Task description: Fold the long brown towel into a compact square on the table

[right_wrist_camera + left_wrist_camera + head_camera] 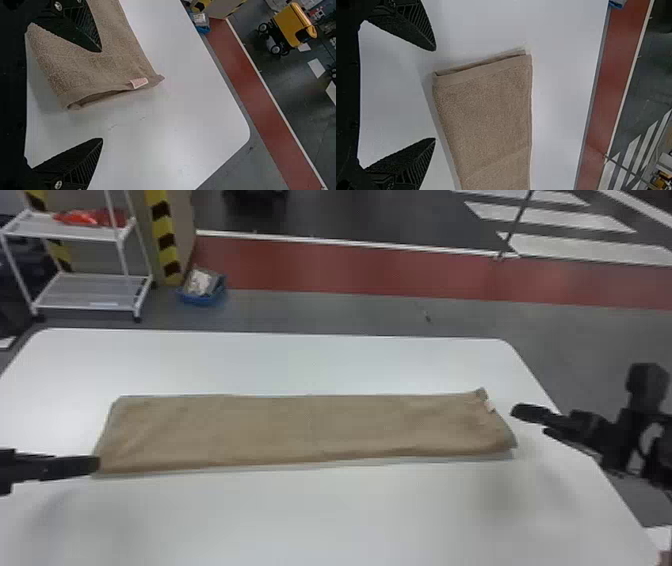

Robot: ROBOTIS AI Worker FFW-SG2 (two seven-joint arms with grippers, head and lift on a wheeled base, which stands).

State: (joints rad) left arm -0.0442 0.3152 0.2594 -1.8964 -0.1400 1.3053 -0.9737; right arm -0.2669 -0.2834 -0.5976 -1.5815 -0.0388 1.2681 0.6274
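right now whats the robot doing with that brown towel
It seems to be partway through folding the brown towel, which lies in a long, layered strip across the white table. The left gripper and right gripper are open near opposite ends; neither holds it. It isn't a compact square yet.

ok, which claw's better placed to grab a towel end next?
Left, I'd say: the towel's corner sits close by the left claw's open tips. The right claw is open too, but the towel's end stops short of the tips.

Legible text: none | pale label [139, 82] on brown towel's [95, 65] end edge | its print: unreadable
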